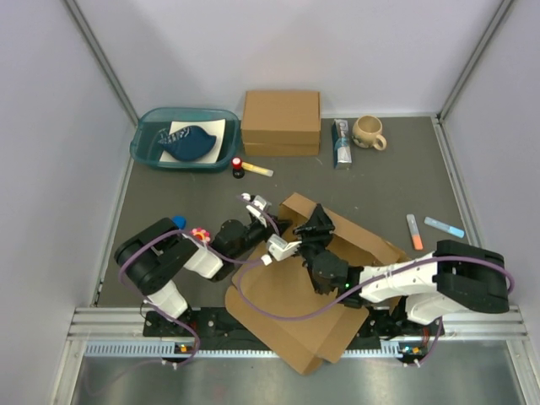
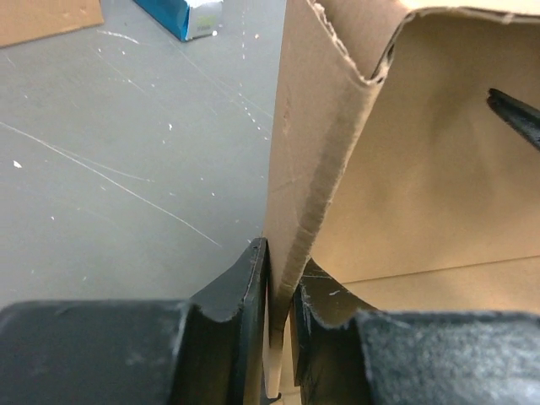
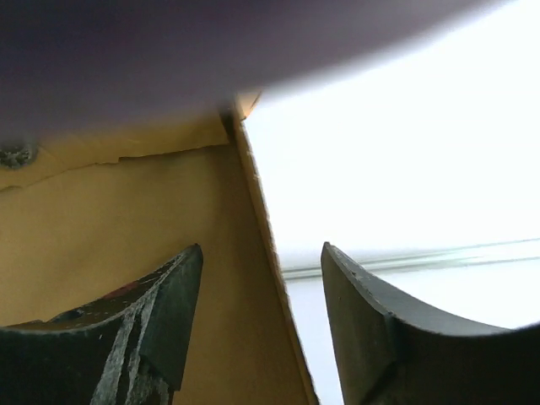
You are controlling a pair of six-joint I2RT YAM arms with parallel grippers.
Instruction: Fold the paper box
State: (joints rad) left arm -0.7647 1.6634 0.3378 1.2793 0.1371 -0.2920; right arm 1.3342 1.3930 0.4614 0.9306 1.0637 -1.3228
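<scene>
Left wrist, paper box (image 2: 422, 169) wall pinched in left tool (image 2: 281, 274)

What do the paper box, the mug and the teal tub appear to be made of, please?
The paper box looks like plain brown corrugated cardboard, matte; its ragged edge shows fluting. The mug seems beige ceramic, perhaps glazed, though too small to confirm. The teal tub looks like smooth plastic, possibly translucent.

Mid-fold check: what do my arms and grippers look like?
The left arm and right arm have white links between bulky black joint housings, with purple cables looping alongside. The left gripper and right gripper have matte black, wedge-shaped fingers with scuffed edges.
</scene>
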